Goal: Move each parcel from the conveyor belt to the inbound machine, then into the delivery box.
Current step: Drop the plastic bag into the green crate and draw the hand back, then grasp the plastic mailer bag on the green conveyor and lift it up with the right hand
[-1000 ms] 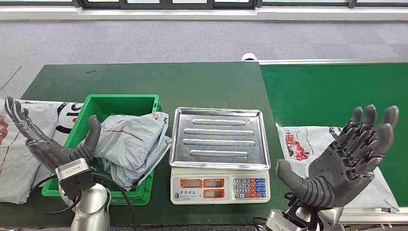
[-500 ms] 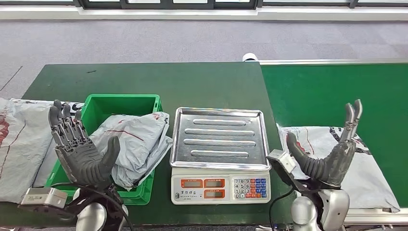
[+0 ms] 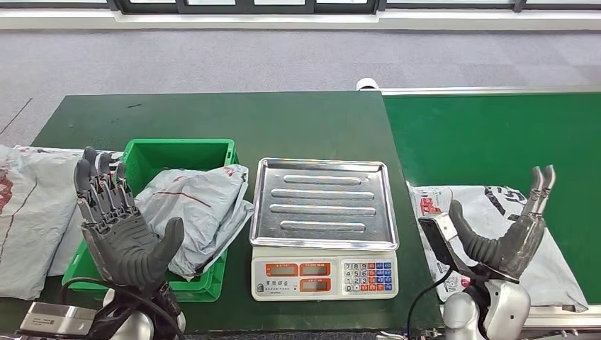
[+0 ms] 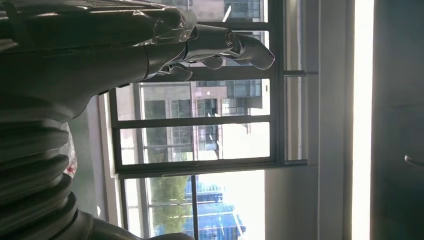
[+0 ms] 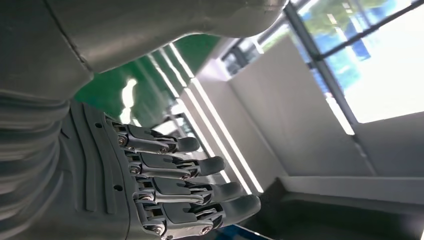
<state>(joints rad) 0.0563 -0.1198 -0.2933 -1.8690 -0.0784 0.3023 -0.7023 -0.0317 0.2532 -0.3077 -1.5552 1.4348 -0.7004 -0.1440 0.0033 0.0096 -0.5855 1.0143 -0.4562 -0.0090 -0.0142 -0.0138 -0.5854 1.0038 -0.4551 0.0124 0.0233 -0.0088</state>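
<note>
Next parcel (image 3: 510, 234) lies flat at near edge of belt (image 3: 489, 134), beside scale (image 3: 322, 205). Your right hand (image 3: 507, 237) hovers above, fingers spread, empty. Lower it, grip parcel's edge firmly. Left hand (image 3: 120, 227) spread, empty.

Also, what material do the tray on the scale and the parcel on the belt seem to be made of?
Scale tray: probably stainless steel, a silvery brushed sheen with pressed ribs. Parcel on the belt: likely thin grey plastic film, soft and wrinkled, with a printed red and black logo.
</note>
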